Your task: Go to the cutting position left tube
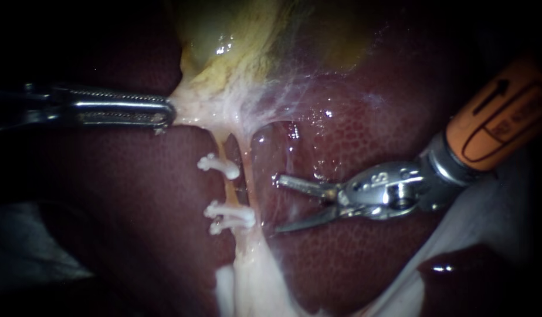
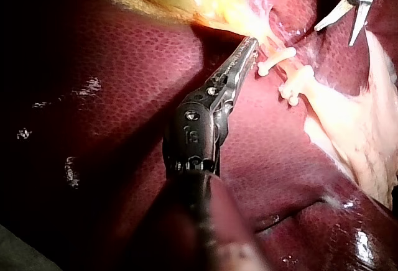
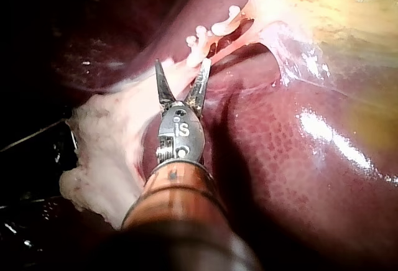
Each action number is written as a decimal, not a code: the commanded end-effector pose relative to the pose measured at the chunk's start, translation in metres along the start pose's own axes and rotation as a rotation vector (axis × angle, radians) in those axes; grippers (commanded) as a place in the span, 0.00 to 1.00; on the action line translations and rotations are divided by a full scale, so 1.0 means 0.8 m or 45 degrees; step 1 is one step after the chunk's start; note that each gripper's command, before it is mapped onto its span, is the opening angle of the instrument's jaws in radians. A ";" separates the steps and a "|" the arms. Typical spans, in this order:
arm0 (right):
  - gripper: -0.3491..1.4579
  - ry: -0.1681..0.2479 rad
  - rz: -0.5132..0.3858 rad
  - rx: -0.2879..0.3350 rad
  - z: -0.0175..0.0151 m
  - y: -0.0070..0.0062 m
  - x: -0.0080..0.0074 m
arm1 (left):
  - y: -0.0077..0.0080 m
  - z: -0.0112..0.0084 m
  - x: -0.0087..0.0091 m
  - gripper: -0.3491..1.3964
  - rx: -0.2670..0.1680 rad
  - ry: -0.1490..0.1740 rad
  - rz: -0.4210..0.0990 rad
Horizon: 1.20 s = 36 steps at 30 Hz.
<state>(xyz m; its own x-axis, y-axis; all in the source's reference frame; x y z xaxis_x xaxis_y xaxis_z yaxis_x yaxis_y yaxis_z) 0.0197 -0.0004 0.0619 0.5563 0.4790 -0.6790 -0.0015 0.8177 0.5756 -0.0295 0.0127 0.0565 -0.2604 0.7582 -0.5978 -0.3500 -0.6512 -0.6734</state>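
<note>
The left tube (image 1: 233,189) is the thing to look at: a thin, pale, yellowish strand running down over the dark liver (image 1: 124,205) from the stretched tissue under the gallbladder (image 1: 241,35). Three white clips sit across it, the upper clip (image 1: 218,166) and two lower clips close together, with a short bare stretch of tube between them. Above the tube, where it fans out into pale tissue (image 1: 195,108) below the gallbladder, the left instrument (image 1: 165,113) comes in level from the side. Its claw is clamped flat on that pale tissue and holds it taut, away from the tube. On the other side of the tube is the right instrument (image 1: 277,203), with an orange sleeve (image 1: 500,117) behind its metal wrist. Its claw is a pair of slim blades standing apart in a clear V and gripping nothing. From the endoscope the blade tips point at the bare stretch between the clips and stop just short of the tube, over the liver. From the right wrist camera a pale strand seems to lie in line with the gap between the blades, though I cannot tell whether it actually sits between them. Below the lower clips the tube widens into a thick band of whitish fat (image 1: 253,276).
</note>
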 end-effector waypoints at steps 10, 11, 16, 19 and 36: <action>0.98 0.016 0.055 0.103 0.0048 0.0021 -0.0014 | 0.0001 0.0000 0.0001 0.00 0.002 0.000 -0.001; 0.99 0.015 0.056 0.109 0.0052 0.0024 -0.0017 | 0.0001 0.0000 0.0001 0.00 0.002 0.000 -0.001; 0.99 0.005 0.078 0.139 0.0070 0.0038 -0.0039 | 0.0002 0.0000 0.0001 0.00 0.003 0.000 -0.001; 0.99 0.001 0.066 0.156 0.0079 0.0048 -0.0048 | 0.0002 0.0000 0.0001 0.00 0.003 0.001 -0.001; 0.92 0.016 -0.013 0.274 0.0111 0.0071 -0.0040 | 0.0004 0.0000 0.0002 0.00 0.004 0.001 -0.001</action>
<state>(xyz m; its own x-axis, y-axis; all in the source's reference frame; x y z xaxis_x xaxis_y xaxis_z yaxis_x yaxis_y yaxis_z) 0.0254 -0.0001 0.0714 0.5426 0.4749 -0.6928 0.1919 0.7329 0.6527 -0.0297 0.0126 0.0562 -0.2596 0.7588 -0.5973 -0.3531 -0.6503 -0.6727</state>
